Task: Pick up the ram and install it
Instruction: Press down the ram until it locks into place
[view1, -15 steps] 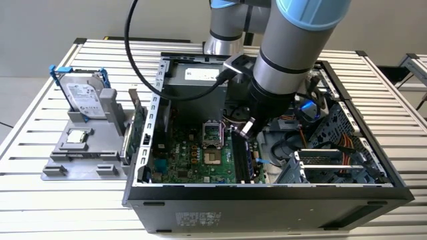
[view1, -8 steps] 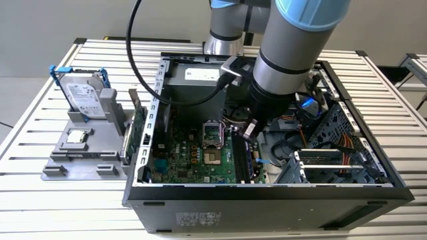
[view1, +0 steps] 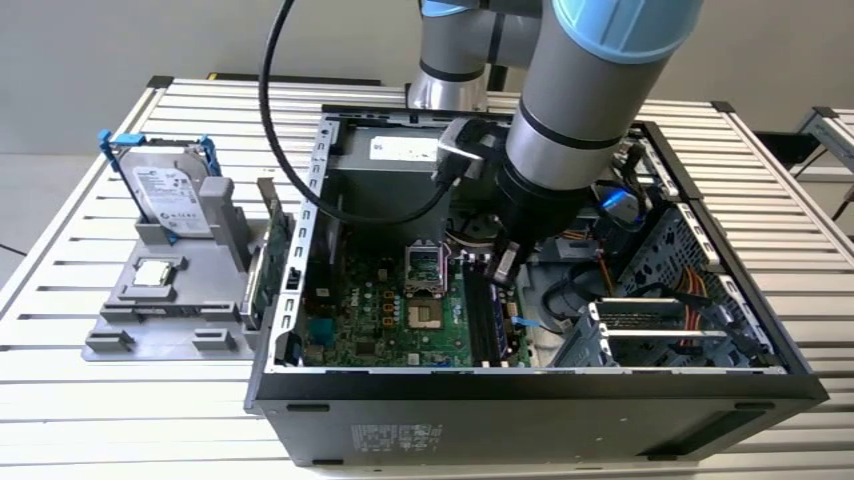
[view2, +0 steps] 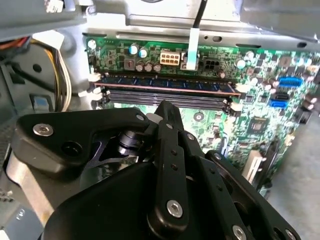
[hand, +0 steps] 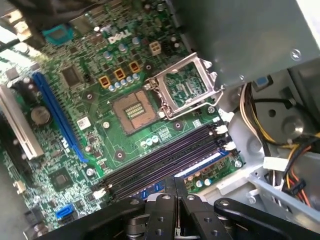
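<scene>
pincer (hand: 175, 186) shut and empty, poised just above the memory slots (hand: 165, 162) inside the computer case (view1: 534, 385); ram (view2: 165, 85) upright in the end slot, apart from the tips, probably closed for pressing it down.

One robot arm (view1: 587, 110) reached into one open computer case (view1: 534, 400) on the slatted surface (view1: 134, 420), and it carried one end effector (view1: 507, 265). The case held one green motherboard (view1: 387, 320) with one open processor socket (hand: 135, 105). One ram (view2: 165, 84) sat in the bank of memory slots (hand: 165, 162), which seemed to number four, though the count was hard to make out. One long blue expansion slot (hand: 55, 115) and two blue data connectors (view2: 287, 82) showed on the board. At the exterior view's left stood one grey fixture (view1: 160, 320), bearing one hard drive (view1: 167, 195) and one small square chip (view1: 156, 270). One green card (view1: 278, 255) stood between fixture and case.
</scene>
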